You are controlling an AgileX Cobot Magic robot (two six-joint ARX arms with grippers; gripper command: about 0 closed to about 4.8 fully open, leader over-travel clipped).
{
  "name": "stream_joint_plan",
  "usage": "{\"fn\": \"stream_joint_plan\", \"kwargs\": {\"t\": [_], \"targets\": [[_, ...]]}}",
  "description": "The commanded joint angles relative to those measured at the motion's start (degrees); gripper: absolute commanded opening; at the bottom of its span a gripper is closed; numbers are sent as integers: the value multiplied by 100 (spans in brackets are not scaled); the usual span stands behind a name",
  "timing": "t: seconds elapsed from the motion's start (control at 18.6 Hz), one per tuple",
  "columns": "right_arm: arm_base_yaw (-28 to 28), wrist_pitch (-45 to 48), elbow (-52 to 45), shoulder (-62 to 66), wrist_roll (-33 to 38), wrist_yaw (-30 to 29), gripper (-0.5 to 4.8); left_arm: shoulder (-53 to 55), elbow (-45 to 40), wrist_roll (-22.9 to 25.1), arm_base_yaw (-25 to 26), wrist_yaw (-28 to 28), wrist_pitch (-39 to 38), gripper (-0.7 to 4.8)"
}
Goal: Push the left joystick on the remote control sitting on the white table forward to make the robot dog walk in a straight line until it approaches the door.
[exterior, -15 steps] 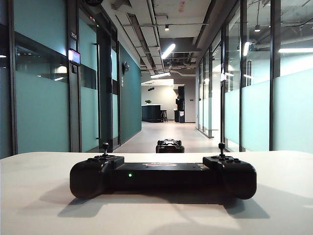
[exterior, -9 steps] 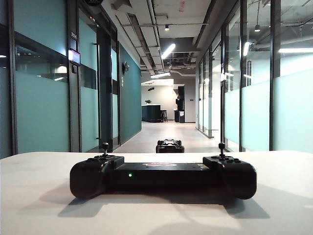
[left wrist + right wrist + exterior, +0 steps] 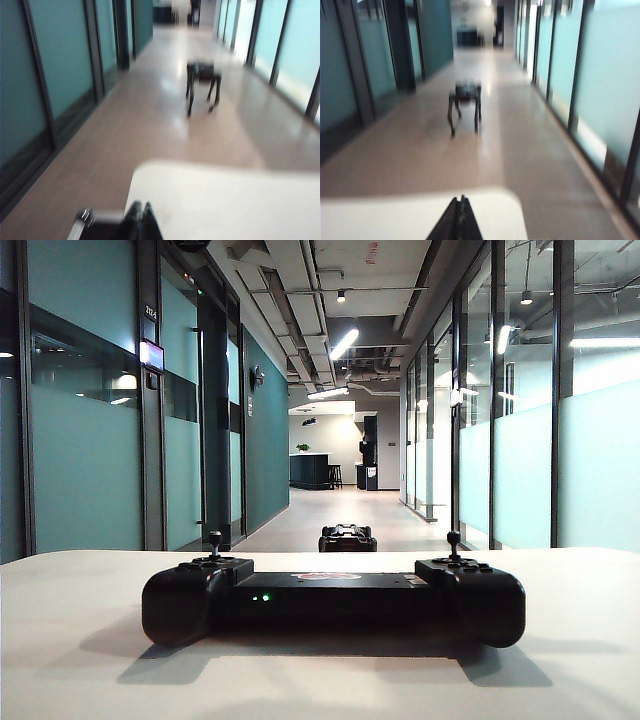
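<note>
Both wrist views are blurring: the dog is showing only as a dark smear on thin legs. In the exterior view the table is hiding the dog's legs. The left gripper and right gripper are being cut off by the near edge, only closed fingertips showing.

You have one remote on one table, lying across the table's middle, well short of its far edge. It carries two joysticks: the left joystick on one end, the right joystick on the other. One robot dog stands on the corridor floor beyond the far edge. Two grippers show, one per wrist view: the left gripper and the right gripper, both with fingers pressed together.
</note>
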Motion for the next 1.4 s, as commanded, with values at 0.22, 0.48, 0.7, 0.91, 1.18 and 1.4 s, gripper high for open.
{"fn": "stream_joint_plan", "kwargs": {"t": [0.22, 0.48, 0.7, 0.91, 1.18, 1.4], "targets": [[-2, -131, 1329, 1128, -15, -297, -2, 984, 1019, -267, -4, 452, -55, -5], [46, -901, 2573, 2275, 24, -529, -4, 2280, 1998, -264, -61, 957, -199, -5], [638, -1641, 3294, 3027, 118, -507, -4, 3246, 2953, -264, -474, 935, -708, -5], [1703, -2288, 3635, 3593, 450, 452, -4, 4092, 3823, -212, -1150, 935, -1392, -5], [2927, -2911, 3950, 4249, 1073, 960, -4, 4935, 4533, -42, -1733, 1366, -1895, -5], [3471, -3869, 4433, 5106, 1683, 730, -4, 5436, 4905, 219, -1794, 1943, -2308, -5]]}}
